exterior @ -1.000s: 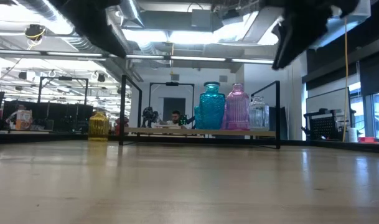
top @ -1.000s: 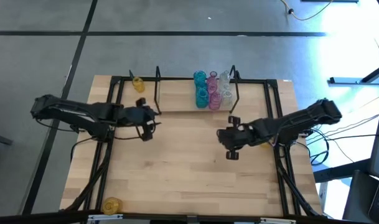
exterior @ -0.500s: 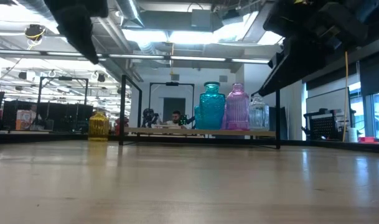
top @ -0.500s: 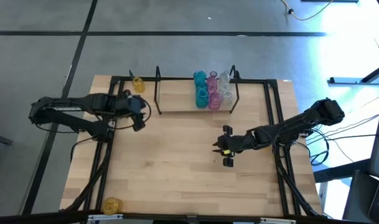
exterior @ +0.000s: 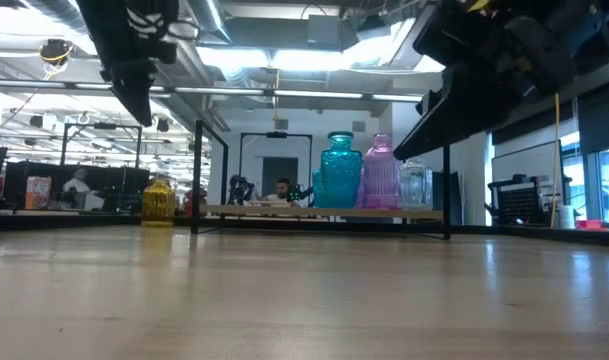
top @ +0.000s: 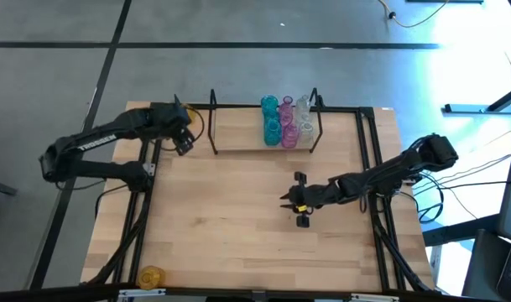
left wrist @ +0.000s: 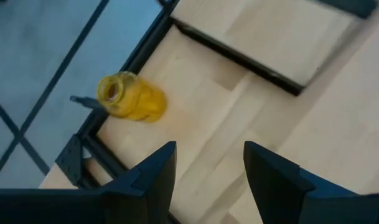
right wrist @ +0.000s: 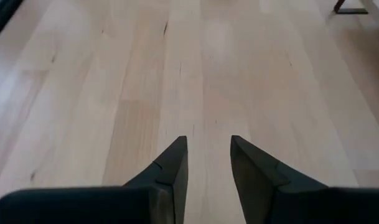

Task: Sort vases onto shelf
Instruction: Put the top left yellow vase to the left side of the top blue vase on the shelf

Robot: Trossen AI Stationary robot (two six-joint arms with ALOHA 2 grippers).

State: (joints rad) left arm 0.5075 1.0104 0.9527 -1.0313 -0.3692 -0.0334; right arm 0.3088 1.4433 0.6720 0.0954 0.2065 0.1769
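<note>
We hold our left gripper [left wrist: 205, 165], jaws apart and empty, just short of the upright yellow vase [left wrist: 129, 98] at the table's far-left corner, outside the shelf [top: 238, 134]; our right gripper [top: 299, 201], also empty, waits mid-table.

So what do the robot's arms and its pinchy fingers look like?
Both arms are dark, nearly black, made of slim jointed segments. The left arm has pale lettering along its side. The right arm shows a small yellow spot near its wrist, and cables trail off behind its base. The left gripper and the right gripper each have two flat, dark, wedge-shaped fingers.
</note>
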